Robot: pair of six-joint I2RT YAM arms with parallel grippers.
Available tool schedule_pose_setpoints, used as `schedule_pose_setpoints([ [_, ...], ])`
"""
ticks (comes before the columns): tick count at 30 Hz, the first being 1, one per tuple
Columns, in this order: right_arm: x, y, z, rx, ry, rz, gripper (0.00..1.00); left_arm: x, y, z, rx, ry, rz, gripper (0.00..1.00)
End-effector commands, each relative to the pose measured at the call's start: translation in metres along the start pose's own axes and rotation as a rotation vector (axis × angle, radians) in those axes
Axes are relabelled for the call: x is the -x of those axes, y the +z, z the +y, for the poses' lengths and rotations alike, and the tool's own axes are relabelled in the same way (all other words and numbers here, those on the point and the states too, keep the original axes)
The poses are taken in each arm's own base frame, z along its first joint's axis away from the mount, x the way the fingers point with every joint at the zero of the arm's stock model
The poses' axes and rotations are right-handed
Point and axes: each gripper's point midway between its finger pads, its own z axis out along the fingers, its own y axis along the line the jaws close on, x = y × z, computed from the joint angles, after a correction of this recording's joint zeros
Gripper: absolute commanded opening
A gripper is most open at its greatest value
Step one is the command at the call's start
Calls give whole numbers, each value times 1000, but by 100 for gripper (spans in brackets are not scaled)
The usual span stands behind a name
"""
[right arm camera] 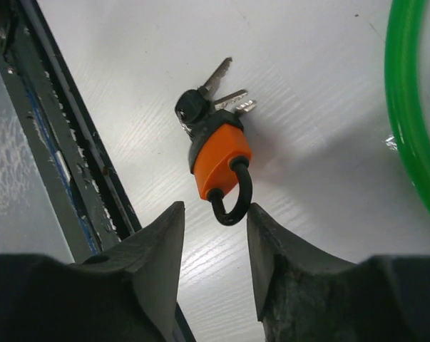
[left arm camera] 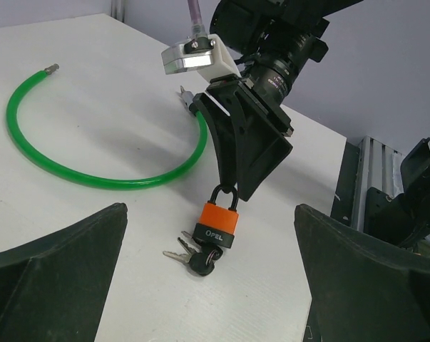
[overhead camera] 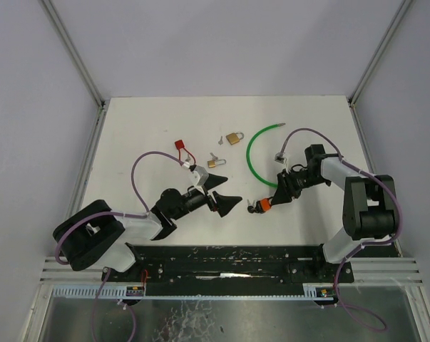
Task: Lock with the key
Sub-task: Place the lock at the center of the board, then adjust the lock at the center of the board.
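The orange padlock rests on the table, near and right of centre, with the keys in its base. The right fingers stand part open around the shackle, not clamping it. The left fingers gape wide and empty. Risk: unsupported, the lock body twists when the key is turned.

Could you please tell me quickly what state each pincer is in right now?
Left pincer: wide open, holding nothing.
Right pincer: open; the shackle of the orange padlock sits between its tips, not gripped.
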Motion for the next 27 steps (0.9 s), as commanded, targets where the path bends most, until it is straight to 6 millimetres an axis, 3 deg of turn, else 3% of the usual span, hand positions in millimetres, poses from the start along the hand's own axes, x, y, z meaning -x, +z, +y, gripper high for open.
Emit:
schedule_pose_setpoints([
  [1, 18, -13, -5, -94, -78, 2, 48, 21, 7, -9, -42, 19, -72, 100],
  [8, 28, -45, -18, -312, -185, -49, 52, 20, 6, -10, -47, 21, -72, 100],
  [14, 35, -63, -18, -373, -278, -99, 54, 20, 5, -10, -49, 21, -73, 100],
  [20, 46, -77, -20, -440, -390, -135, 60, 22, 3, -11, -52, 23, -80, 100],
  [27, 46, -77, -20, -437, -404, -135, 61, 22, 0, -11, -51, 25, -88, 100],
])
